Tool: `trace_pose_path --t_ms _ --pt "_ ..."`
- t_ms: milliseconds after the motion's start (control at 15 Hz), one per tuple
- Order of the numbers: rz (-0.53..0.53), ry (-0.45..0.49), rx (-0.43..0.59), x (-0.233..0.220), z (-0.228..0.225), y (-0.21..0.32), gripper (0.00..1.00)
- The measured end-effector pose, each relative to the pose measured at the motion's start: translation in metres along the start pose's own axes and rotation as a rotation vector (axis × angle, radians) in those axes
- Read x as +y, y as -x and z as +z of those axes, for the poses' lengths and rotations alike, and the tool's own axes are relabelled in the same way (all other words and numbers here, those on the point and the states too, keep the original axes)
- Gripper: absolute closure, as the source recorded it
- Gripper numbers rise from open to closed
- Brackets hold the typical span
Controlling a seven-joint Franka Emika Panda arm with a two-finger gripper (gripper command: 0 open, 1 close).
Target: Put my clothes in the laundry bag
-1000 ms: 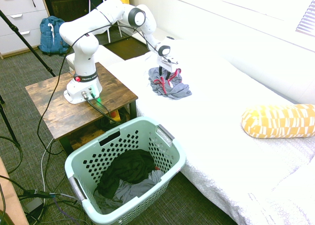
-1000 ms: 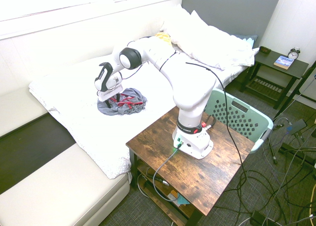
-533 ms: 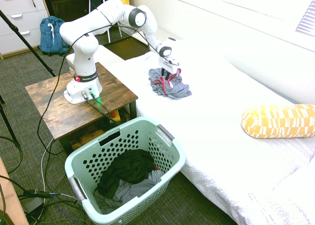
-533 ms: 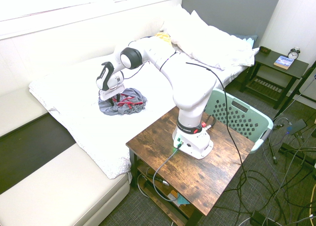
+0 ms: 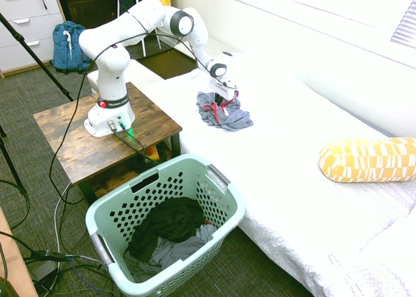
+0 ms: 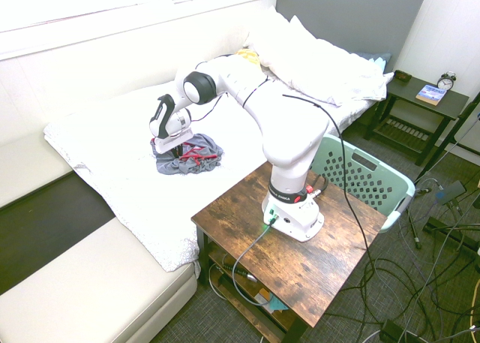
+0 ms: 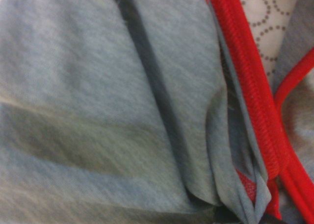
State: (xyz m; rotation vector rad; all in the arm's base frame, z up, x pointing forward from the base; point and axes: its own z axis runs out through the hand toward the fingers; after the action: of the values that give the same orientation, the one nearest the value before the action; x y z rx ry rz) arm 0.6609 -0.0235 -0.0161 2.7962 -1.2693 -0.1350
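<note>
Bed: white (image 5: 279, 154), patterned spread; yellow bolster (image 5: 367, 160) well apart from the work.
Shirt: grey with red trim (image 5: 227, 120), crumpled on the bed near the wooden table (image 6: 300, 257).
Gripper: fingers (image 6: 178, 151) down in the cloth and closed together, with a fold of the shirt pinched between them, as far as the bunching tells.
Basket: mint green (image 5: 227, 227), on the floor beside bed and table; black cloth (image 5: 170, 220) and grey cloth (image 5: 175, 252) inside.
Slip risk: the hold looks to be on a small part of a loose heap; if only a shallow fold is caught, the weight of the rest could pull it free on the lift.
Drag risk: a low carry could trail the hanging cloth over the table or snag it on the basket's rim, leaving a sleeve or hem outside.
Bedding risk: fingertips this low might nip the spread along with the shirt.
First exterior view only: the basket's contents and the backpack (image 5: 70, 47).
Second exterior view only: the clock (image 6: 446, 80) and book (image 6: 431, 94); the basket's inside is largely hidden there.
Wrist view only: the stitching on the red trim (image 7: 248, 82) and dotted rings on the spread.
</note>
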Motion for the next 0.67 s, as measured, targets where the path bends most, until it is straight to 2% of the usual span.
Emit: trace_pose_path --t_ms 200,400,533,667 --pt "0.004 -0.002 0.010 0.007 -0.013 -0.006 1.00" --pt "-0.016 -0.001 0.008 0.006 -0.051 -0.009 1.00" --pt "-0.046 0.032 0.008 0.005 -0.101 -0.014 1.00" --pt "-0.077 0.098 0.013 0.019 -0.175 -0.028 1.00"
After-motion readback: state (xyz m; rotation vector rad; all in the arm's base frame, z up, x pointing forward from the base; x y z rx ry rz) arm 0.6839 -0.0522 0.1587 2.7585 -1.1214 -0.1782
